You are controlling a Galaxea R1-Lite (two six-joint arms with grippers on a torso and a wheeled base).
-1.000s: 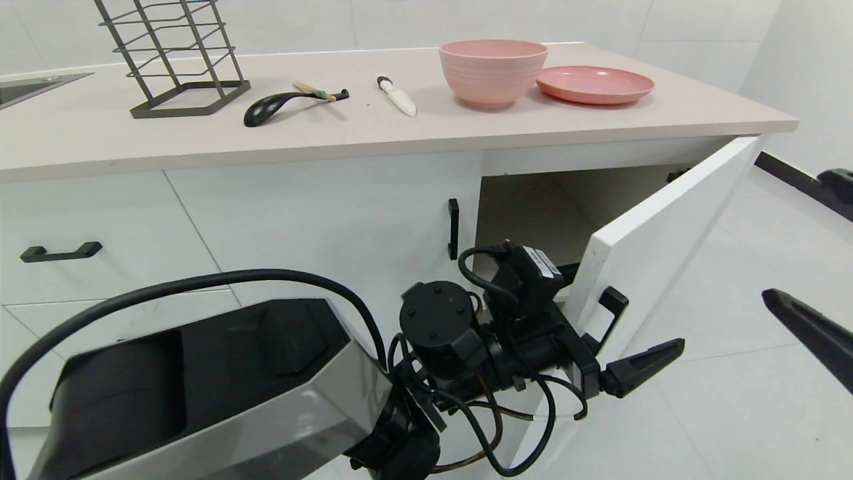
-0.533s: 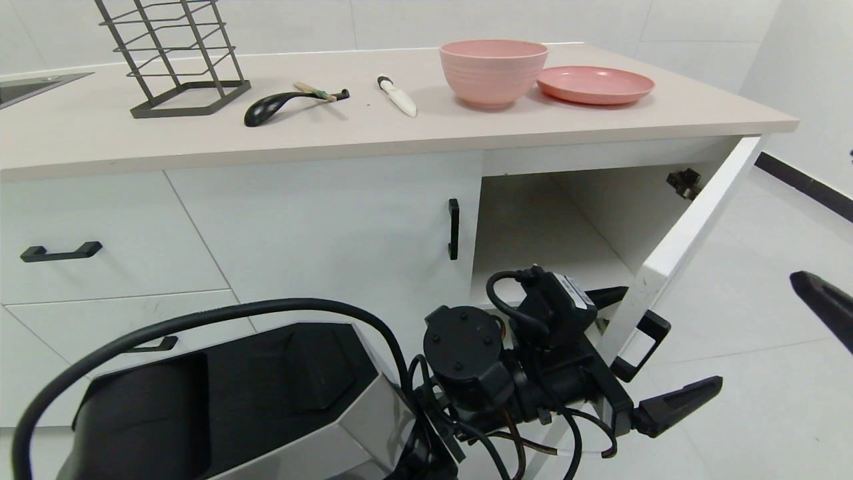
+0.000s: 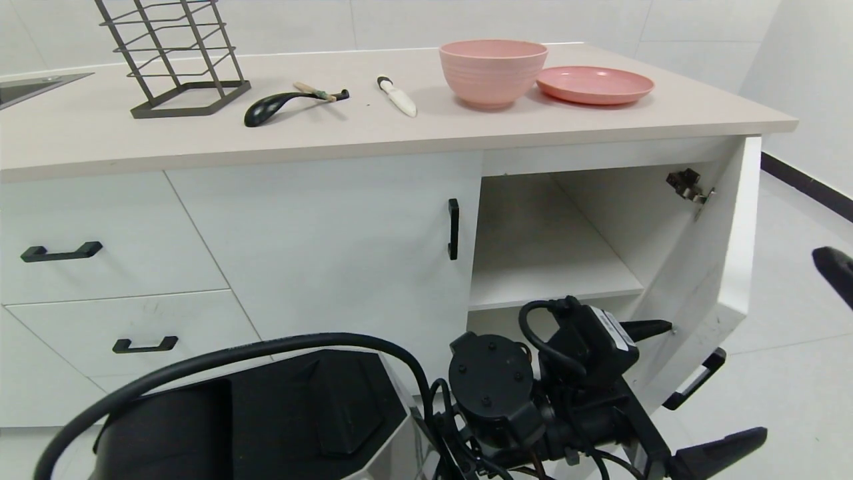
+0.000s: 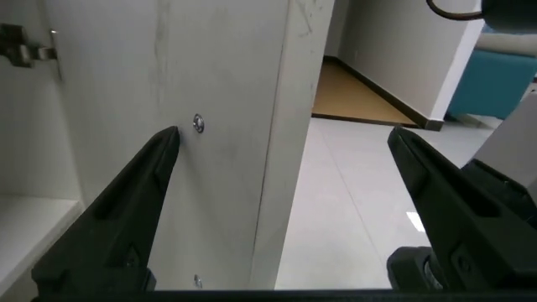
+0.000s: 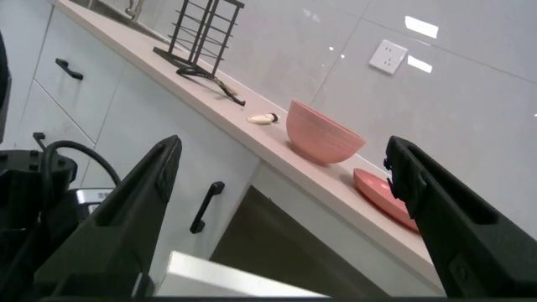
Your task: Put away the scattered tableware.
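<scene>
On the counter (image 3: 80,143) lie a black spoon (image 3: 266,107), chopsticks (image 3: 314,91) and a white-handled utensil (image 3: 398,97). A pink bowl (image 3: 493,71) stands beside a pink plate (image 3: 595,84). Below them the cabinet door (image 3: 706,267) is swung wide. My left gripper (image 3: 716,380) is open low down, one finger on each side of the door's edge (image 4: 289,126). My right gripper (image 5: 284,149) hangs open off to the right, holding nothing; the bowl (image 5: 325,134) and plate (image 5: 382,189) show beyond it.
A dark wire rack (image 3: 174,60) stands at the counter's left, a sink corner (image 3: 33,87) further left. The cabinet holds a bare white shelf (image 3: 546,280). Drawers with black handles (image 3: 61,252) fill the left front. Open tiled floor (image 3: 793,373) lies to the right.
The cabinet door has swung from partly open to wide open. My left gripper moved down and right along with the door's edge. My right gripper's finger drifted toward the right edge of the head view.
</scene>
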